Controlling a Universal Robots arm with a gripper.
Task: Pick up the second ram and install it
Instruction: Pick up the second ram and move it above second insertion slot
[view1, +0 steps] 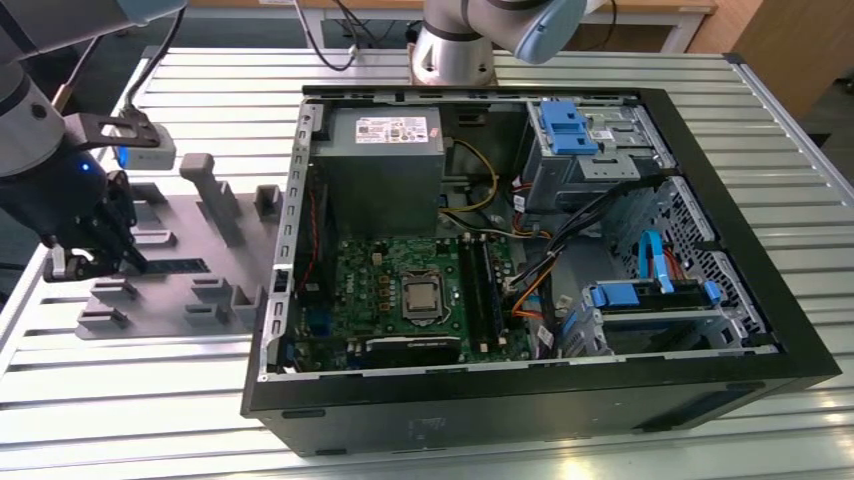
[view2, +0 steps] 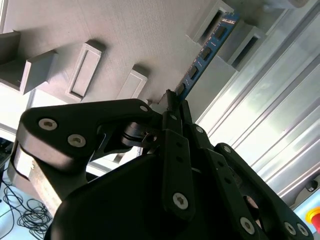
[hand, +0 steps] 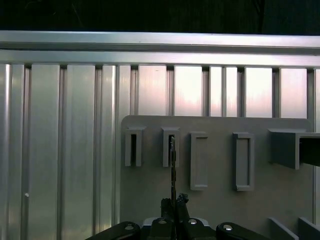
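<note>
The second ram (view2: 205, 55) is a thin blue-green stick with black chips, and it looks dark edge-on in the first wrist view (hand: 173, 170). In the exterior view the ram (view1: 174, 266) lies low over the grey fixture plate (view1: 160, 300) at that view's left. Its far end is free above a slotted fixture block (view2: 220, 22). My gripper (view2: 175, 102) is shut on the ram's near end, the black fingers (hand: 181, 200) pressed against both faces. My gripper (view1: 118, 264) is well away from the motherboard's black memory slots (view1: 483, 285) inside the open computer case (view1: 534, 390).
Grey fixture blocks (view1: 214, 195) stand upright on the plate close to the gripper. The case's black side wall (view1: 287, 250) rises between the plate and the motherboard (view1: 400, 290). A power supply (view1: 380, 160), drive cages (view1: 587, 140) and cables fill the case. Another arm's base (view1: 454, 50) stands behind.
</note>
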